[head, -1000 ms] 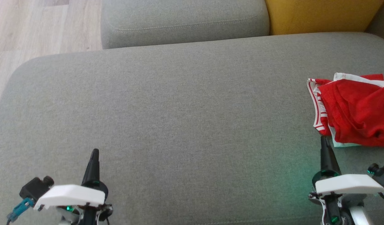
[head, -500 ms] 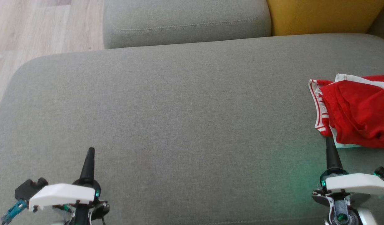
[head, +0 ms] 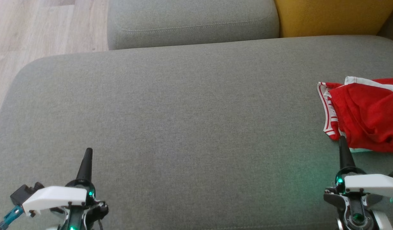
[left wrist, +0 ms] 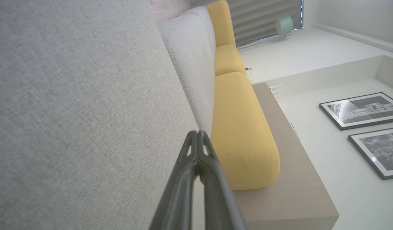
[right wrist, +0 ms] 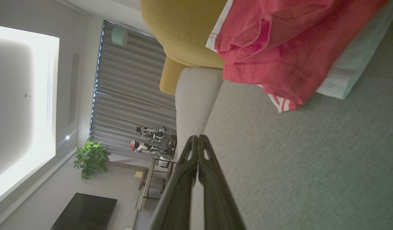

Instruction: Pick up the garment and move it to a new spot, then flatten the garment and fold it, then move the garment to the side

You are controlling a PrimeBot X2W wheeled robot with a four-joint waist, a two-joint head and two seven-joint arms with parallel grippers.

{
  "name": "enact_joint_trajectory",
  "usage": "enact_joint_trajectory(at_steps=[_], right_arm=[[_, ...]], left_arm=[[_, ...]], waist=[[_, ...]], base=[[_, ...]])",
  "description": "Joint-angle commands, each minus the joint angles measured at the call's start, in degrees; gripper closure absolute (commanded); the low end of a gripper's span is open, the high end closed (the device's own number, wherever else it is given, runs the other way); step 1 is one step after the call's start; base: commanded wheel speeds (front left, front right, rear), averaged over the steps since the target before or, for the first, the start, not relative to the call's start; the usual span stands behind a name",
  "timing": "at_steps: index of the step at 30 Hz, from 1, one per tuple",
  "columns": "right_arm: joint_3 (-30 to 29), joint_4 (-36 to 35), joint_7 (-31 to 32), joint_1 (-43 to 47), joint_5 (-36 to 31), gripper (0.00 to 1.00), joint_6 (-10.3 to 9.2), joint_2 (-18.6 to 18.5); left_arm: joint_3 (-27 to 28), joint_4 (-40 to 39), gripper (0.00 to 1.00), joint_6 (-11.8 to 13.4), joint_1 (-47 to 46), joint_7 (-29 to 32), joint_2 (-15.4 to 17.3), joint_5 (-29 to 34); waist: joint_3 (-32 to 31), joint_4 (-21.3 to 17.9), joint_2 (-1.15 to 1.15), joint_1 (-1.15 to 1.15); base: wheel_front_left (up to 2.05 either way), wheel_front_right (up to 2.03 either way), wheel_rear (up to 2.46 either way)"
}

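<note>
A crumpled red fabric garment (head: 366, 115) with white trim and a red-and-white striped band on its left side lies bunched in loose overlapping folds at the right edge of the grey fabric sofa seat cushion (head: 183, 111).

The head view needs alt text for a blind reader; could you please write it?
A crumpled red garment with white trim lies at the right edge of a grey fabric sofa seat. The left gripper and right gripper, both shut, point up from below.
</note>
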Motion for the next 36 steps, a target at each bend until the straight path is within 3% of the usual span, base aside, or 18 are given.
enact_joint_trajectory(at_steps=[1, 27, 36], right_arm=[[0.6, -1.9, 0.4, -3.0, 1.7, 1.00, -0.03, -1.0], [-2.0, -1.9, 4.6, -3.9, 19.6, 1.00, -0.04, -0.9], [-2.2, -1.9, 4.9, -3.9, 19.8, 1.00, -0.04, -0.8]], left_arm=[[2.2, -1.6, 1.00, -0.7, -3.7, 0.4, 0.9, -1.3], [5.7, -0.5, 1.00, -2.3, -5.5, 4.6, 0.8, -16.3], [5.9, -0.5, 1.00, -2.3, -5.5, 4.9, 0.7, -16.5]], waist=[[0.0, 0.0, 0.00, 0.00], [-0.2, 0.7, 0.00, 0.00], [-0.2, 0.8, 0.00, 0.00]], base=[[0.00, 0.00, 0.00], [0.00, 0.00, 0.00], [0.00, 0.00, 0.00]])
